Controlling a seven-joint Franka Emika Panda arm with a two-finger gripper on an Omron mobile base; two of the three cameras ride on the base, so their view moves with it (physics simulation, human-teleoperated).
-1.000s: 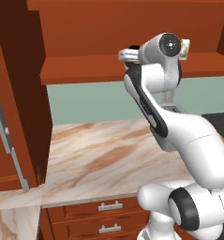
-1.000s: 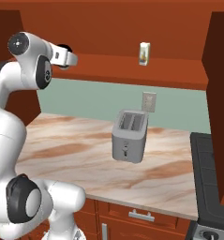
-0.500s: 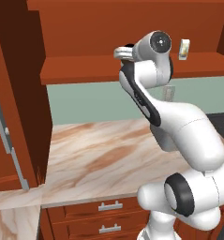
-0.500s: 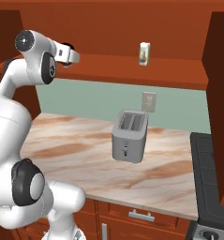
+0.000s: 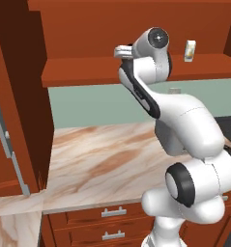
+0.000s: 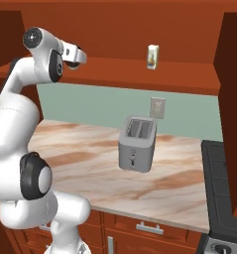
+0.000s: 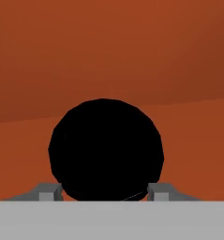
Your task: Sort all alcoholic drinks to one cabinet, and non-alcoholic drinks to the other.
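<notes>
A round black shape (image 7: 105,149), which looks like the lid end of the dark cup, sits close in front of the hand camera. My gripper (image 7: 105,191) is shut on it, with a grey fingertip (image 7: 50,191) against each of its lower sides. Behind it is red-brown cabinet wood. In the base views my hand (image 5: 122,52) (image 6: 75,55) is level with the wall cabinet's plank shelf (image 5: 83,72) (image 6: 125,67). The cream-white carton (image 5: 189,50) (image 6: 152,56) stands upright on that shelf, well to the right of my hand.
A grey toaster (image 6: 137,144) stands on the marble counter (image 5: 102,159) below the carton. A dark stove (image 6: 224,178) borders the counter on the right. A shut cabinet door (image 5: 13,144) stands at the far left. Drawers with metal handles (image 5: 112,212) run under the counter.
The arm has risen and stretched taller, and my hand has shifted slightly forward. The carton and the toaster have not moved.
</notes>
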